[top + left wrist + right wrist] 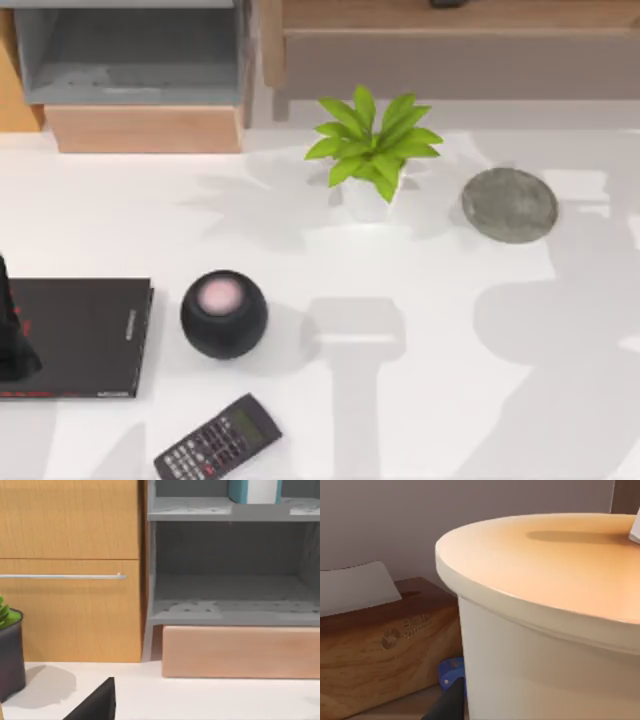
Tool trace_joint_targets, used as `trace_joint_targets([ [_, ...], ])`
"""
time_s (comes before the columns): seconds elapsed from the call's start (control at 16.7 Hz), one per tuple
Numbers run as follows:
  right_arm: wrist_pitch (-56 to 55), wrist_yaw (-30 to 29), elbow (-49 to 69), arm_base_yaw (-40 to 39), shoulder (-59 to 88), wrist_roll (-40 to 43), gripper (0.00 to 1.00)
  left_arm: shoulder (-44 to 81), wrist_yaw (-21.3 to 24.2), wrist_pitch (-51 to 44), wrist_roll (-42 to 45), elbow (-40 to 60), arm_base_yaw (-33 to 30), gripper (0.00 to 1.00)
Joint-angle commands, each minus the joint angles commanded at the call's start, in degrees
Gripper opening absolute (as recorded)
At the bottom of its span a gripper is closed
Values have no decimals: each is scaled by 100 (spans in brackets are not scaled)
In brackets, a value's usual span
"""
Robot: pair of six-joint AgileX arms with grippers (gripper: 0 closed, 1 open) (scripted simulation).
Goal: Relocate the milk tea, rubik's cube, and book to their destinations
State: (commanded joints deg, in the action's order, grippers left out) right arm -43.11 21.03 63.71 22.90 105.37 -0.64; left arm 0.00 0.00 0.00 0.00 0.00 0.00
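The grey shelf unit [230, 580] has the book [252, 490] on its upper level. The milk tea [555, 625] sits right up close in the right wrist view; can't tell either gripper's finger state.

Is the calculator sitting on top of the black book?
No, the calculator lies on the white table, apart from the black book.

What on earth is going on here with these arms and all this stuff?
Two AgileX arms are sorting things at a white table. The right gripper is pressed up close to the milk tea, next to a wooden tissue box. The book already stands on the grey shelf. The left arm sits at the table's left edge, over a black book.
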Motion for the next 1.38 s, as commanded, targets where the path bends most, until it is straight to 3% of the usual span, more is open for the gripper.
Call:
trace_joint_targets([
  [0.24,-619,-748,-427,-737,-244,63,0,0,0,0,0,0,0,100],
  [0.9,-2852,-4111,-2130,-4103,453,76,0,0,0,0,0,0,0,100],
  [1.08,-3041,-4520,-2322,-4502,805,41,0,0,0,0,0,0,0,100],
  [1.38,-3049,-4523,-2316,-4505,831,26,0,0,0,0,0,0,0,100],
])
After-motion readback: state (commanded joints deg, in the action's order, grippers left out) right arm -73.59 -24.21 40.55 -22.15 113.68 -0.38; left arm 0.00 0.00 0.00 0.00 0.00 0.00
